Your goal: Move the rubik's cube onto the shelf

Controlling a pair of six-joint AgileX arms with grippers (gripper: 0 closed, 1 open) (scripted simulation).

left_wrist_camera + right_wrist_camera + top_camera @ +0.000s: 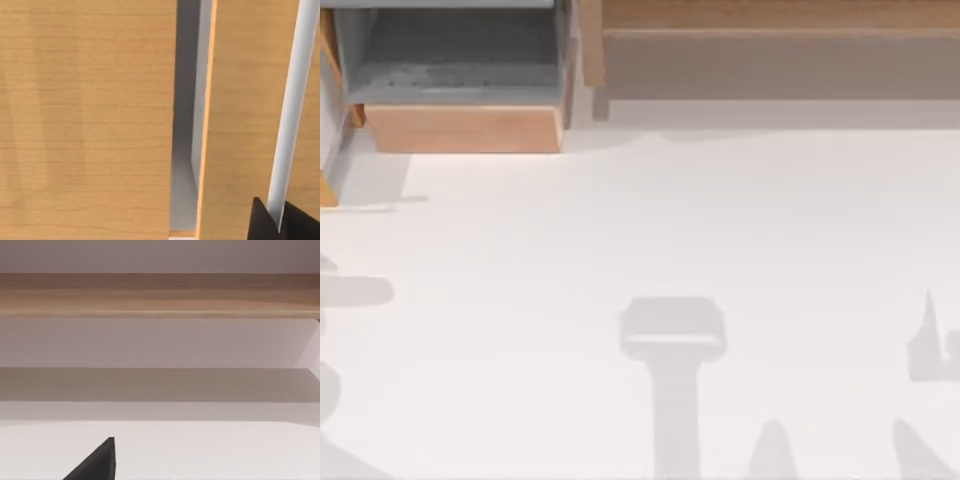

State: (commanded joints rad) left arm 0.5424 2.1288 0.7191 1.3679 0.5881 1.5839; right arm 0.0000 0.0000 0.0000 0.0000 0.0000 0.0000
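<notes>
At the counter's [650, 230] far left corner sits a shorter wooden box [465, 125] with a grey interior; the left wrist camera looks close onto wooden panels, a dark tip of the left end effector [272, 222] at the picture's edge, and whether its fingers are parted or closed cannot be told. Along the far edge, from the middle to the right corner, runs the shelf [770, 15], its plank top above a shaded recess. The right wrist camera faces that shelf [160, 295], with one dark finger of the right end effector [97, 462] in sight; its state too cannot be told. The rubik's cube cannot be located on the counter or the shelf. The likely risk: a cube held unseen could strike the plank edge or be released short and tumble to the counter.
</notes>
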